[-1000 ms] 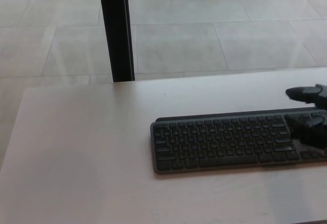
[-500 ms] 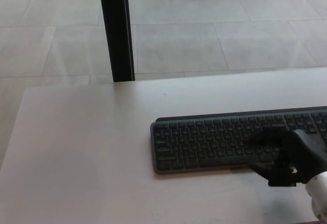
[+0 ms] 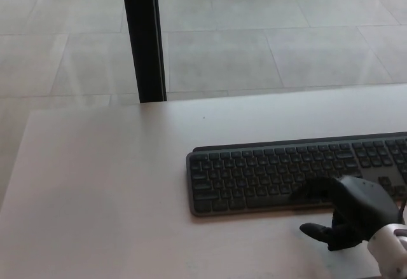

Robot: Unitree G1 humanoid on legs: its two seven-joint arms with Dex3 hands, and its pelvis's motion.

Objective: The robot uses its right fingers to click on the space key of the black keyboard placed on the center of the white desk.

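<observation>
A black keyboard (image 3: 273, 174) lies flat on the white desk (image 3: 114, 183), running off the right edge of the head view. My right hand (image 3: 350, 212) comes in from the lower right. One finger reaches forward onto the keyboard's front row, around the long space key (image 3: 280, 200). The thumb points left over the bare desk just in front of the keyboard. The hand holds nothing and its fingers are spread. My left hand does not show.
A black vertical post (image 3: 144, 37) stands behind the desk's far edge, left of the keyboard. Beyond it is a tiled floor (image 3: 267, 44). The desk's left half spreads out beside the keyboard.
My right hand has swept from the keyboard's far right end down and to the left, and now rests at the front row near the space key.
</observation>
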